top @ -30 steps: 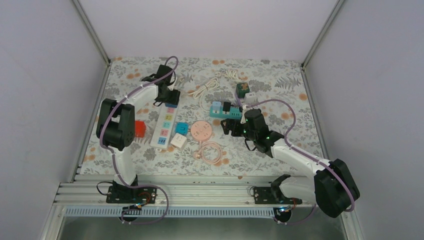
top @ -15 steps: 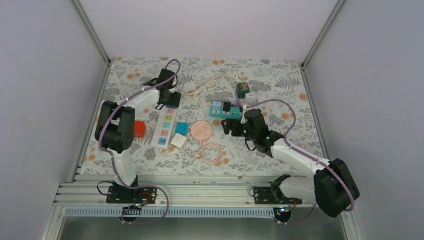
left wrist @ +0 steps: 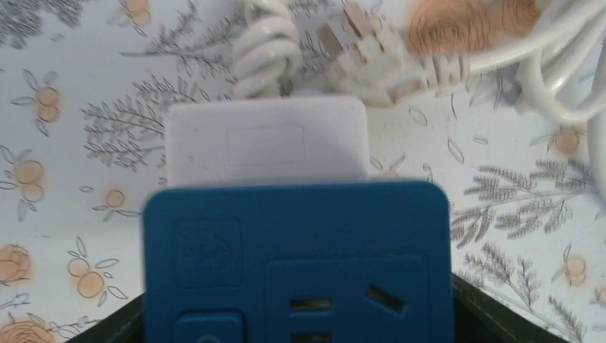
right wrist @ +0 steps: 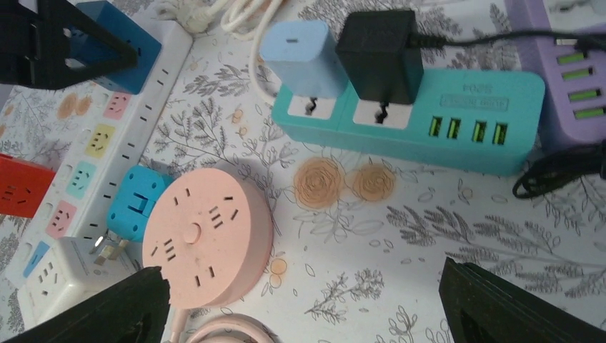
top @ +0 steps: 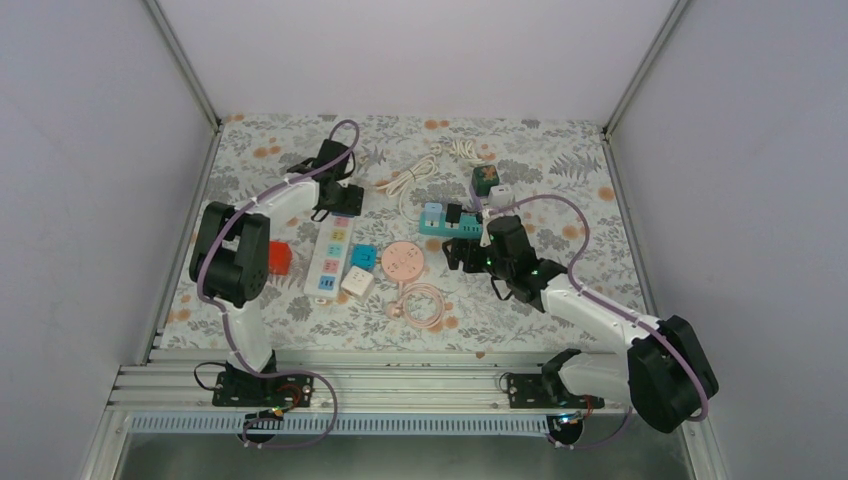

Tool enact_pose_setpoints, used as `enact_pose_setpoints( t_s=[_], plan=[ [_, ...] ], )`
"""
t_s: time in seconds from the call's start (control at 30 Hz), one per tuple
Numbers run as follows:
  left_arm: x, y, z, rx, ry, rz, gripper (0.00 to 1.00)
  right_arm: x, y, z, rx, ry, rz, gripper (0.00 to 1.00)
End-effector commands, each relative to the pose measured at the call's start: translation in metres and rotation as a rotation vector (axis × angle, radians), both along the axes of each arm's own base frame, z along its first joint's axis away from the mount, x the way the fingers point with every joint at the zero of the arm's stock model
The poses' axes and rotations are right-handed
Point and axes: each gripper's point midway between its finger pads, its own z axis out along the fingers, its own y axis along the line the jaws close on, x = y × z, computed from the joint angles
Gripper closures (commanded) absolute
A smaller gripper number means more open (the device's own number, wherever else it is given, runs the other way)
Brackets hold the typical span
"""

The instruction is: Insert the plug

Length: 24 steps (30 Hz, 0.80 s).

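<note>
- The blue adapter [left wrist: 296,243] is seen standing on the far end of the white power strip [top: 328,255], its socket face turned up toward the left wrist camera.
- Its pins are hidden, so how deep it is seated in the strip cannot be told.
- The left gripper [top: 335,195] is placed over that end of the strip, with one black finger close against each side of the adapter.
- Whether the adapter is clenched or merely flanked cannot be told.
- Just past the strip's end, a coiled white cable [left wrist: 264,50] and its white plug [left wrist: 371,57] are laid on the flowered table [top: 560,180].
- The right gripper [right wrist: 304,286] is held spread wide above the table, and nothing is grasped between its fingers.
- Under it and to its left, a round pink socket [right wrist: 207,236] is laid flat.
- Beyond the right gripper a teal power strip [right wrist: 429,121] is found, with a light blue charger [right wrist: 304,53] and a black charger [right wrist: 375,53] plugged in side by side.
- A purple strip [right wrist: 564,78] is set just beside the teal one, at its right end.
- A small light blue cube [right wrist: 136,204] is lodged between the white strip and the pink socket.
- A white cube [top: 357,282] is placed just nearer than it.
- A red cube [top: 279,257] is set on the other side of the white strip.
</note>
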Motion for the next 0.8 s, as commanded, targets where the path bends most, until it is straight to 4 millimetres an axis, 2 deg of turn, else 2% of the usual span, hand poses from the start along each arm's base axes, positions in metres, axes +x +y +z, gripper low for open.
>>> enact_pose_setpoints(
  t_s=[0.0, 0.07, 0.13, 0.3, 0.4, 0.53, 0.63, 0.77],
  plan=[
    [-0.006, -0.002, 0.022, -0.066, 0.019, 0.025, 0.21, 0.012, 0.008, 0.020, -0.058, -0.066, 0.058, 0.03],
    [0.002, 0.001, 0.063, -0.095, -0.074, 0.038, 0.13, 0.012, 0.014, 0.025, -0.065, -0.075, 0.083, 0.03],
    [0.002, 0.007, 0.096, -0.111, -0.156, 0.059, 0.02, 0.010, 0.025, 0.031, -0.056, -0.092, 0.117, 0.02],
    [-0.032, 0.036, 0.143, -0.142, -0.333, 0.167, 0.00, -0.006, 0.073, 0.042, -0.027, -0.133, 0.272, 0.00],
    [-0.062, 0.045, 0.175, -0.215, -0.465, 0.182, 0.00, -0.021, 0.114, 0.041, -0.031, -0.156, 0.406, 0.00],
    [-0.103, 0.056, 0.194, -0.314, -0.560, 0.217, 0.00, -0.037, 0.167, 0.031, -0.076, -0.181, 0.585, 0.00],
    [-0.129, 0.071, 0.203, -0.345, -0.606, 0.282, 0.00, -0.044, 0.206, 0.011, -0.183, -0.184, 0.680, 0.00],
    [-0.160, 0.083, 0.213, -0.424, -0.671, 0.333, 0.00, -0.046, 0.230, -0.024, -0.280, -0.131, 0.697, 0.08]
  ],
)
